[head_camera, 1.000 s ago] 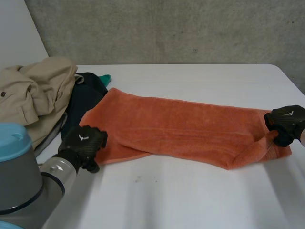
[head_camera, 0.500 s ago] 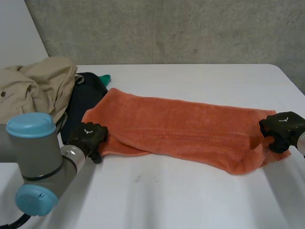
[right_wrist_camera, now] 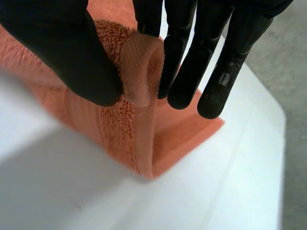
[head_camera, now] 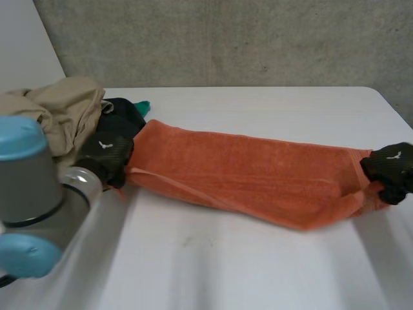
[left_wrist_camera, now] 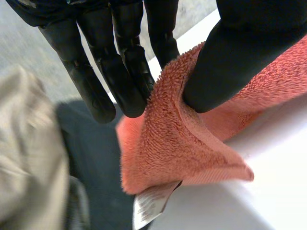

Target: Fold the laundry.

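An orange towel [head_camera: 239, 171] lies stretched across the worktop [head_camera: 258, 258] from left edge to right edge. The left robot hand [head_camera: 106, 154] pinches its left end between thumb and fingers; the right robot hand [head_camera: 389, 169] pinches its right end likewise. Beige clothes [head_camera: 64, 110] lie at the far-left corner.

On the white table [head_camera: 258, 258]: an orange towel [head_camera: 245, 174], stretched long across the middle, with both ends lifted a little. At its left end, heaped together: a beige garment [head_camera: 64, 103], a dark garment [head_camera: 126, 119], and beside that a small green cloth [head_camera: 141, 106].
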